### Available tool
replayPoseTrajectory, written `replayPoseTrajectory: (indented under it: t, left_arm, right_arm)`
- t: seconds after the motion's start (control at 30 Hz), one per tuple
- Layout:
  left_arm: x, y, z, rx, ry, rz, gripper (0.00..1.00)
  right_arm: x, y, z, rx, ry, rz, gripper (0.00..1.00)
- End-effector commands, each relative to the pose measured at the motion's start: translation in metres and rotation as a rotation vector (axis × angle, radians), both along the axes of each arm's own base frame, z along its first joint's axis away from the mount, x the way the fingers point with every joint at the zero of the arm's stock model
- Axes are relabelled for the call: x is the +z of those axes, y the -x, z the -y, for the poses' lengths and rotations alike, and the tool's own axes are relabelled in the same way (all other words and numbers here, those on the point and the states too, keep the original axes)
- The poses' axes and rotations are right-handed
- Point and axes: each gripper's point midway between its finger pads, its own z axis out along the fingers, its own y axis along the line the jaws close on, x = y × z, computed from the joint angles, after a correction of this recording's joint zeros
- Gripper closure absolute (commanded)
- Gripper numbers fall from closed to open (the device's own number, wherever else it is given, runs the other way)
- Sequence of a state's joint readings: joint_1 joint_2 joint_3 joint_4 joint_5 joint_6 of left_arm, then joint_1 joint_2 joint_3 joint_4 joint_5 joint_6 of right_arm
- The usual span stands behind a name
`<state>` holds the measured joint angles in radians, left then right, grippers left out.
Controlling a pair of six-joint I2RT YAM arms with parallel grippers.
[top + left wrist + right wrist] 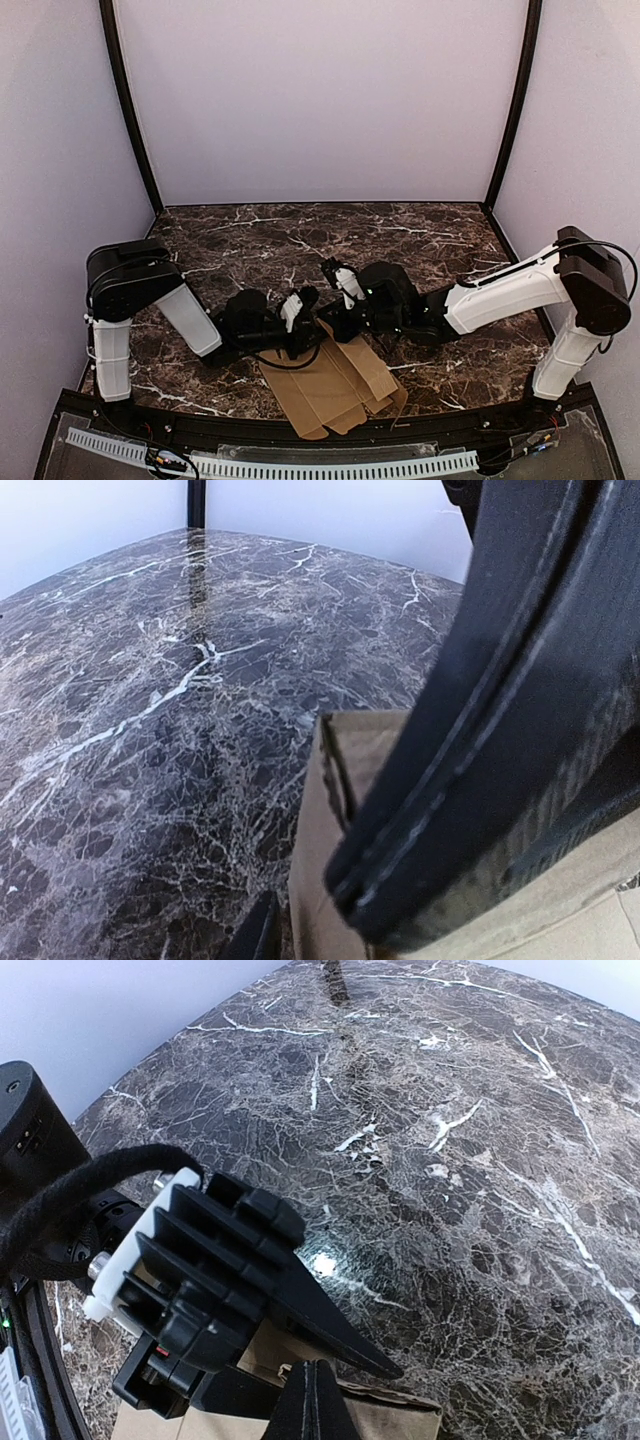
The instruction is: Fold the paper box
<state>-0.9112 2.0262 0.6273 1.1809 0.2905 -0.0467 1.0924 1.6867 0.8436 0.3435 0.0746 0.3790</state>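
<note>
The paper box [330, 385] lies as a flat brown cardboard sheet at the table's near edge, between the two arms. Both grippers meet at its far corner. My left gripper [303, 312] comes in from the left; in its wrist view a raised cardboard edge [318, 850] stands between a thin fingertip [255, 935] and a broad black finger [480, 740], with a sliver of marble beside the thin tip. My right gripper [316, 1405] is shut, its tips resting on the cardboard's folded edge [400, 1412] with nothing between them. The left gripper's wedge finger [330, 1325] reaches over that edge.
Dark veined marble table [300, 240] stretches behind the grippers, closed in by pale walls [320, 100] and two black corner posts. A black rail with a white ribbed strip [300, 465] runs along the near edge. The left arm's cable [90, 1190] loops beside the right wrist.
</note>
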Motion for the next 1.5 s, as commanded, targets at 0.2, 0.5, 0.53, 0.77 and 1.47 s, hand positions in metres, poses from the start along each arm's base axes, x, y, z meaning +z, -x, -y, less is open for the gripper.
replayPoseTrajectory:
  t: [0.2, 0.5, 0.53, 0.77, 1.47]
  left_arm:
    - [0.02, -0.008, 0.015, 0.007, 0.127, 0.046, 0.74]
    - [0.023, -0.012, 0.023, 0.0, 0.152, 0.058, 0.94]
    - [0.023, -0.013, 0.023, 0.0, 0.151, 0.059, 0.98]
    - [0.023, -0.012, 0.023, 0.003, 0.152, 0.063, 1.0]
    - [0.016, -0.009, 0.014, 0.017, 0.112, 0.05, 0.76]
  right_arm:
    - [-0.039, 0.015, 0.02, -0.004, 0.112, -0.078, 1.0]
    - [-0.04, 0.017, 0.021, -0.004, 0.105, -0.088, 1.0]
    - [-0.04, 0.017, 0.021, -0.005, 0.105, -0.089, 1.0]
    - [-0.041, 0.017, 0.021, -0.007, 0.103, -0.09, 1.0]
    - [-0.042, 0.016, 0.023, -0.016, 0.117, -0.089, 1.0]
